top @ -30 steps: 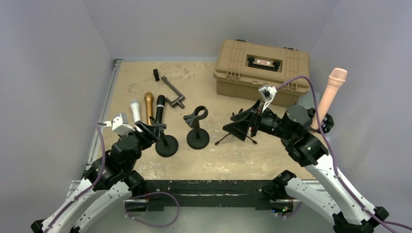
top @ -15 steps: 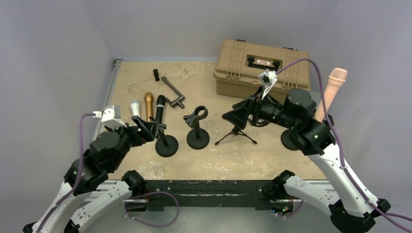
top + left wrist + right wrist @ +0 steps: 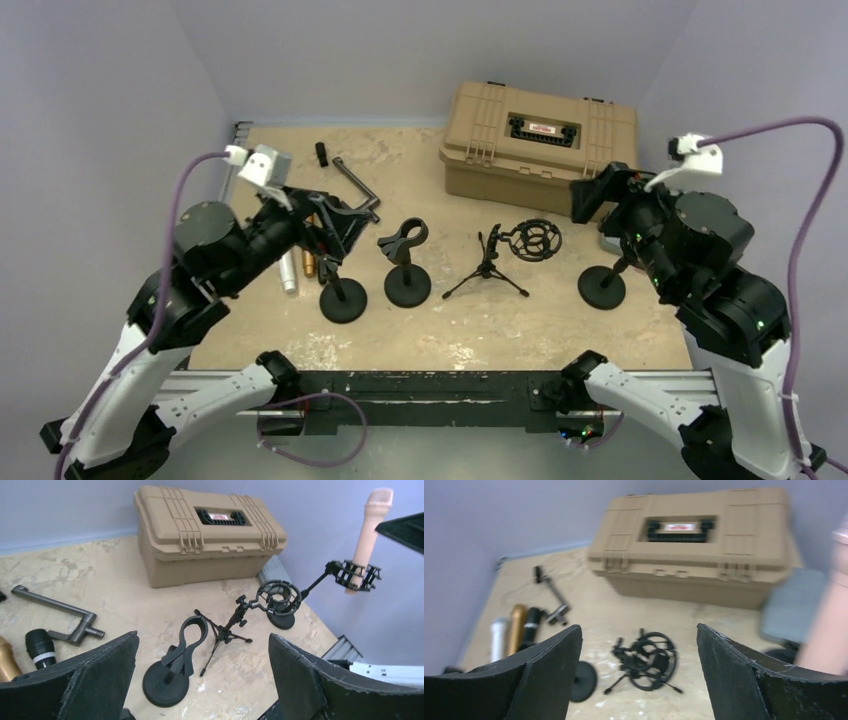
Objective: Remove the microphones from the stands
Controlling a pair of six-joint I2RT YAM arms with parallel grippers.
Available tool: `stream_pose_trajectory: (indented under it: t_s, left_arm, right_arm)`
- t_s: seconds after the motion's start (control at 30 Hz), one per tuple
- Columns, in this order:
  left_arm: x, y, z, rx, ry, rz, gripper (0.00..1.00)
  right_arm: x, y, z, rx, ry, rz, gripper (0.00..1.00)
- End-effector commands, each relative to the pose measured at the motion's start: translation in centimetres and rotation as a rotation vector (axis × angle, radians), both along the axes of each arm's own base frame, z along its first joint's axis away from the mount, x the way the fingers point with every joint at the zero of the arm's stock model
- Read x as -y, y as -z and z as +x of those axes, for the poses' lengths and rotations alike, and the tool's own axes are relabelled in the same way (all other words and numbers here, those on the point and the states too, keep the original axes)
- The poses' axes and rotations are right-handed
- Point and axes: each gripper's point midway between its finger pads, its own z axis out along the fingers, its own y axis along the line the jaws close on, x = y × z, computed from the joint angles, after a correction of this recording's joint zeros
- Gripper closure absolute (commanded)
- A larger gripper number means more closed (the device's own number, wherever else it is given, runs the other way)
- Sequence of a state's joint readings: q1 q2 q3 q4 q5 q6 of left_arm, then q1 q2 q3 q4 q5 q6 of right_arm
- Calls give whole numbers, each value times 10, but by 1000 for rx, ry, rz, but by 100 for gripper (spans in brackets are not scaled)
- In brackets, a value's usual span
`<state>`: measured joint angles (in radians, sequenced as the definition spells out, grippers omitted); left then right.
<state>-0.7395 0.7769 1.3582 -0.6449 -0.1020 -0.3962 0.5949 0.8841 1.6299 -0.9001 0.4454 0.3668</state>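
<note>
Both claws spread wide, nothing held

The microphone (image 3: 372, 535) is seen nearly upright, clipped in the shock mount of its stand (image 3: 281, 623) at the right edge of the table (image 3: 125, 595), beside the tan case (image 3: 210, 535). The left gripper (image 3: 204, 647) and right gripper (image 3: 639, 640) are held wide open and empty.

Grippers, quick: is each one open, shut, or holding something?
Left gripper: open, holding nothing.
Right gripper: open, holding nothing.
</note>
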Motion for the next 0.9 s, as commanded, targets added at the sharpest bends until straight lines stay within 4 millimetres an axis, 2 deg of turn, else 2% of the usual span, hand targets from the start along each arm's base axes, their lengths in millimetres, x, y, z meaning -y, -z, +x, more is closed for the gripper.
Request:
stream_pose_trajectory:
  t_s: [0.0, 0.17, 0.33, 0.7, 0.87]
  left_arm:
    - [35, -5, 9, 75, 139, 35, 2]
    - [56, 21, 10, 104, 232, 43, 1]
    - [51, 37, 8, 117, 238, 80, 2]
    - [37, 29, -6, 211, 222, 28, 3]
    - [40, 32, -5, 198, 232, 28, 4]
  right_arm:
    - [90, 11, -28, -27, 397, -89, 19]
    - [120, 29, -39, -103, 582, -168, 21]
    - [122, 31, -33, -109, 644, -172, 24]
    - [138, 65, -7, -178, 862, -301, 26]
    - [154, 66, 8, -166, 889, -311, 26]
